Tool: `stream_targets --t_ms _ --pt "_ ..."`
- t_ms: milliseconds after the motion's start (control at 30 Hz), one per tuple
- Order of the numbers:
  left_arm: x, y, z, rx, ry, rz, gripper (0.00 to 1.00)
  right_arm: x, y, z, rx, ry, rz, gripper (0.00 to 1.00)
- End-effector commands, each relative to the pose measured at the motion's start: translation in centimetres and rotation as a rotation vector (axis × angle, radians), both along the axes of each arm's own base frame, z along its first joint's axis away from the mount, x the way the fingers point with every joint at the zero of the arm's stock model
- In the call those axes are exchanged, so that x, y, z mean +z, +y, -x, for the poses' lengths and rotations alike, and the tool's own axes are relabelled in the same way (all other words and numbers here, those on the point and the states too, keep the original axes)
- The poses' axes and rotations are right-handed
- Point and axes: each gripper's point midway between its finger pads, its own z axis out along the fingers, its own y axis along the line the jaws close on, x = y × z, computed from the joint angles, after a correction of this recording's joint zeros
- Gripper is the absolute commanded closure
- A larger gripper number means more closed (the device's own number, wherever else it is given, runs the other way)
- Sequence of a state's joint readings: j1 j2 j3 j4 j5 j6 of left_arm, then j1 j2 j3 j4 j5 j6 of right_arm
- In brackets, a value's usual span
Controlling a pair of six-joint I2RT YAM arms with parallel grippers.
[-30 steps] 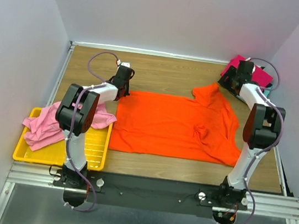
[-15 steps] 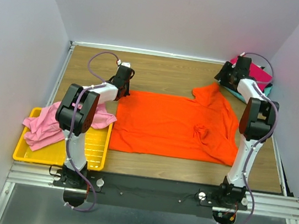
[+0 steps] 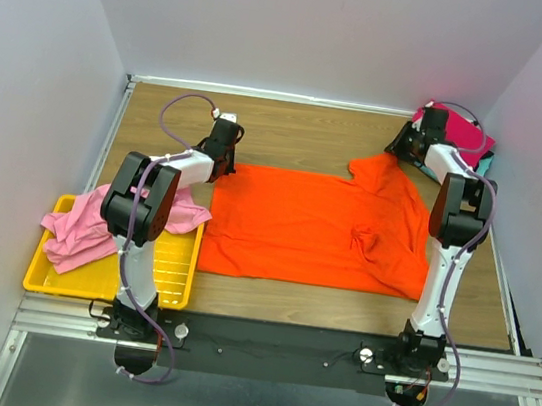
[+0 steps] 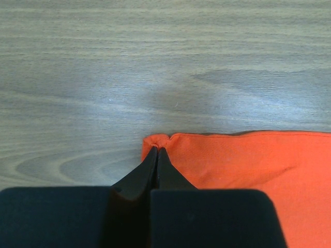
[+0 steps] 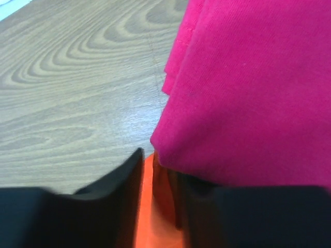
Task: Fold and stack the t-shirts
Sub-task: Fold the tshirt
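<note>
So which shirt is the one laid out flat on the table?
The bright orange t-shirt, spread open mid-table. The light pink t-shirt lies crumpled on the yellow tray, and the magenta t-shirt sits folded in the far right corner.

You see bright, even overhead light in the top view, with soft shadows. A pale glare patch marks the table (image 4: 170,98) in the left wrist view. The right pincer (image 5: 155,170) sits blurred near its lens.

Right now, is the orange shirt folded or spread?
Spread: the orange shirt lies open across the table, wrinkled near one end.
</note>
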State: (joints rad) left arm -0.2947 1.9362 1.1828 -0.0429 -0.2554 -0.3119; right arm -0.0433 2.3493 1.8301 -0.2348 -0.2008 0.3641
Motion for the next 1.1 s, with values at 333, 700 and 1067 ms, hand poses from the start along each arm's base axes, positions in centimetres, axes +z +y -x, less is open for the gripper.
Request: stream_targets --t_ms 333,700,1067 --pt "0.1 -0.5 -0.7 -0.018 -0.012 0.021 1.00 3.4 -0.7 0.7 0.012 -0.034 0.033 0.99" --pt "3.3 -2.6 -4.2 -0.055 -0.094 0.055 1.00 5.4 -5.7 0.7 -0.069 -0.069 0.045 0.99" --pt "5.4 -3.2 -8.6 -0.059 -0.140 0.015 1.00 8.4 -8.0 0.9 -0.099 -0.120 0.031 0.99"
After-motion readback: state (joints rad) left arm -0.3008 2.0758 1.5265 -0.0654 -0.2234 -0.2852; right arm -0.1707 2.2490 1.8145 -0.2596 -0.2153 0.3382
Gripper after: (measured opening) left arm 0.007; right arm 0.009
